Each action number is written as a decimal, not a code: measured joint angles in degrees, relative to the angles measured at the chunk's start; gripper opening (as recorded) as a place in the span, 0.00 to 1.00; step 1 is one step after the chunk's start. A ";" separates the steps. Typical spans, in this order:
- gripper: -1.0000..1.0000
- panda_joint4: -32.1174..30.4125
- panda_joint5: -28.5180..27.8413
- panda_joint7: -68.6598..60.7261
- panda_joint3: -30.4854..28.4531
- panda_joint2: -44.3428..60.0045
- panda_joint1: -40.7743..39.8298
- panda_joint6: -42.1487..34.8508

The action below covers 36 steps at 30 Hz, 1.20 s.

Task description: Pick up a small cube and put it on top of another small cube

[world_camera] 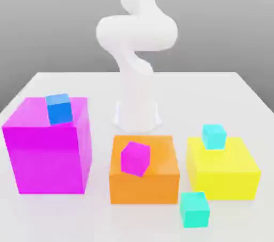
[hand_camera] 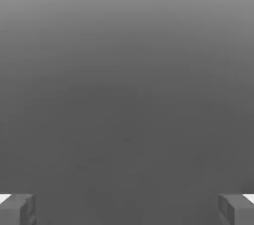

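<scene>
Two grey fingertips (hand_camera: 17, 210) of the gripper (hand_camera: 127, 211) are seen spread wide, nothing between them. The small plain teal-green cube (world_camera: 193, 209) is set on the white table (world_camera: 64, 214), just before the large yellow block (world_camera: 225, 171).

Large blocks: 3, namely magenta block (world_camera: 47, 150), orange block (world_camera: 144, 170), yellow block (world_camera: 223, 169)
Small cubes: 4, namely blue cube (world_camera: 59, 109), magenta cube (world_camera: 134, 158), sky-cyan cube (world_camera: 214, 135), teal-green small cube (world_camera: 193, 209)
Robot arms: 1, namely white arm (world_camera: 135, 48)
Tables: 1, namely white table (world_camera: 251, 107)
</scene>
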 joint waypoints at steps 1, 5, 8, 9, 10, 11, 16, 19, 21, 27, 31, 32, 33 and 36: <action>0.50 -0.62 -0.26 0.72 0.79 2.25 -0.18 1.02; 0.50 -2.92 -1.44 3.57 3.62 10.72 -0.65 4.83; 0.50 -4.62 -2.38 5.71 5.62 16.96 -0.89 7.63; 0.50 -5.18 -2.75 6.46 6.24 19.04 -0.93 8.55; 0.50 -5.75 -3.14 7.24 6.79 21.13 -0.89 9.49; 0.50 -6.31 -3.52 8.01 7.32 23.21 -0.84 10.42; 0.50 -9.13 -5.30 11.74 9.54 33.62 -0.19 15.07; 0.50 -10.83 -6.03 13.74 10.39 39.83 1.15 17.88; 0.50 -11.97 -6.15 14.80 10.69 43.92 2.06 19.77; 0.50 -12.91 -8.32 18.16 9.21 56.19 4.82 27.33; 0.00 -11.89 -10.97 20.20 6.24 61.83 7.26 31.78; 0.00 -11.89 -10.99 20.22 6.24 61.83 7.25 31.80; 0.00 -11.89 -11.01 20.24 6.24 61.83 7.25 31.81; 0.00 -11.76 -11.45 20.59 5.88 62.57 7.54 32.43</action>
